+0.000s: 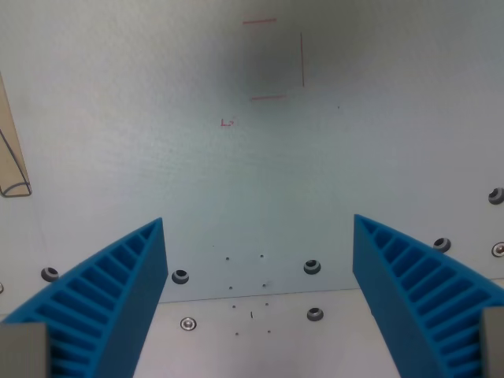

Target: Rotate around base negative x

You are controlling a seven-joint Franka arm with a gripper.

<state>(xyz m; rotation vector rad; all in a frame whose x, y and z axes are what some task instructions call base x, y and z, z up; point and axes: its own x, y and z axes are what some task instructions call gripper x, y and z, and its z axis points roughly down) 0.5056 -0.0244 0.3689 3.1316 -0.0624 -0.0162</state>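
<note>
The gripper [258, 228] stands spread wide, its two blue ribbed fingers [102, 303] rising from the lower left and lower right corners of the frame with a broad gap between them. Nothing sits in that gap and neither finger touches anything; the tips hang above a pale panel [260, 181].

The task names no object apart from the arm itself, and only the gripper shows in this view.

On the panel, thin red line marks [276, 59] form part of a rectangle near the top centre, over a soft grey shadow, and a small red mark [227, 122] lies lower and to the left. Screws [312, 267] dot the lower part of the panel and its right edge. Below the panel's lower edge runs a whiter surface [260, 331] with small holes and more screws. A beige strip [12, 153] leans along the left edge.
</note>
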